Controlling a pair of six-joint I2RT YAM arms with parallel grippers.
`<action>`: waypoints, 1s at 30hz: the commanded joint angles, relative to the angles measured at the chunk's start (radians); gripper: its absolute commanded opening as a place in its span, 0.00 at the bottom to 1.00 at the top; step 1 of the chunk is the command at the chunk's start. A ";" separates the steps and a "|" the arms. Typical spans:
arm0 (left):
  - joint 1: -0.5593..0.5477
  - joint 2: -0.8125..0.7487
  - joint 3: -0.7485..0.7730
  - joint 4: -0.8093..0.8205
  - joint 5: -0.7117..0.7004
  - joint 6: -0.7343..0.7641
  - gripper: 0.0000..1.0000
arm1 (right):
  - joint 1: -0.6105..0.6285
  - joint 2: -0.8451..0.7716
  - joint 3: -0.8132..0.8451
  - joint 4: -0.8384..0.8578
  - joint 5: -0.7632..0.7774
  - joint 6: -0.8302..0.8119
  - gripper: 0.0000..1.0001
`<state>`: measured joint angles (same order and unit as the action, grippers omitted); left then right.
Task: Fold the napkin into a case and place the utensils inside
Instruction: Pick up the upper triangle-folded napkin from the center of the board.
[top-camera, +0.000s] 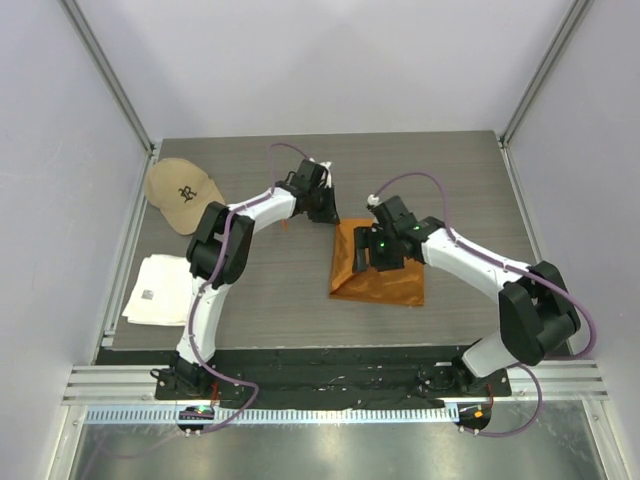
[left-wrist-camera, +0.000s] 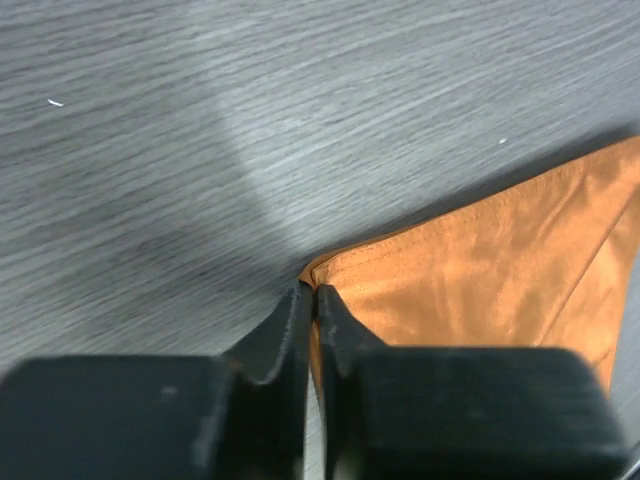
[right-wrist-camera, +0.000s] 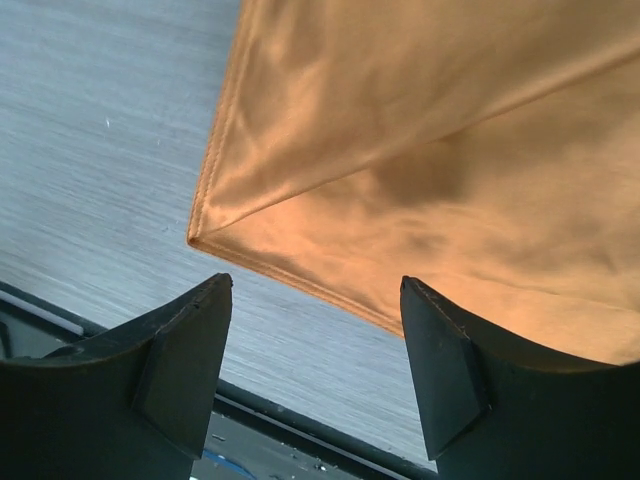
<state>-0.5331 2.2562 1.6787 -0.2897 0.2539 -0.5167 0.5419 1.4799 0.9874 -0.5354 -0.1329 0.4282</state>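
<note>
Left pincer (left-wrist-camera: 310, 300) tight on napkin (left-wrist-camera: 480, 270) corner; right pincer (right-wrist-camera: 312, 285) wide apart over its edge.

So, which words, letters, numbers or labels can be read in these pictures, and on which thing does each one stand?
"R", as it seems: a dark mark on the front of the tan fabric cap; its fine detail is too small to be sure.
Small dark tag on the thick white folded towel: too small to read.
Rust-orange cloth napkin: no text in any view.
</note>
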 joint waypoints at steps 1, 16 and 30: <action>0.005 0.020 -0.010 -0.032 -0.065 0.003 0.04 | 0.142 0.036 0.069 -0.034 0.213 0.032 0.74; -0.015 -0.199 -0.349 0.037 -0.248 -0.338 0.00 | 0.564 0.218 0.192 -0.134 0.607 0.126 0.62; -0.015 -0.191 -0.332 0.027 -0.231 -0.310 0.00 | 0.604 0.250 0.053 0.040 0.564 0.129 0.40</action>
<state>-0.5434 2.0583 1.3624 -0.2028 0.0631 -0.8410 1.1397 1.7363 1.0561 -0.5602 0.4129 0.5312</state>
